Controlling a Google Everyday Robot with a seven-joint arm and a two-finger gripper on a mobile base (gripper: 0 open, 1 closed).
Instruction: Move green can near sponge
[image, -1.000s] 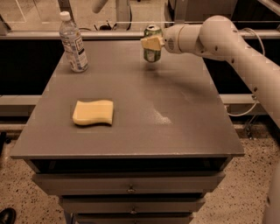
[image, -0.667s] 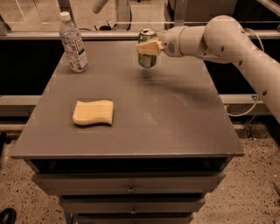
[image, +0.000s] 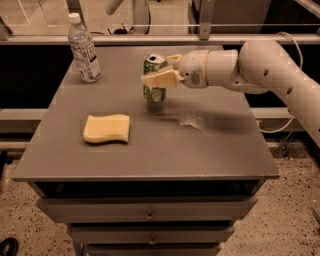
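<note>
The green can, with a silver top and pale markings, is upright in my gripper, which is shut on it from the right. The can hangs just above the grey table, near its middle and a little toward the back. The pale-yellow sponge lies flat on the table, to the front left of the can, roughly a can's height away from it. My white arm reaches in from the right.
A clear plastic water bottle with a white cap stands at the table's back left corner. A metal rail runs behind the table. Drawers sit under the tabletop.
My gripper has carried the green can to the left and toward the front, from the table's back right toward its middle, closer to the sponge. The sponge and the bottle have not moved.
</note>
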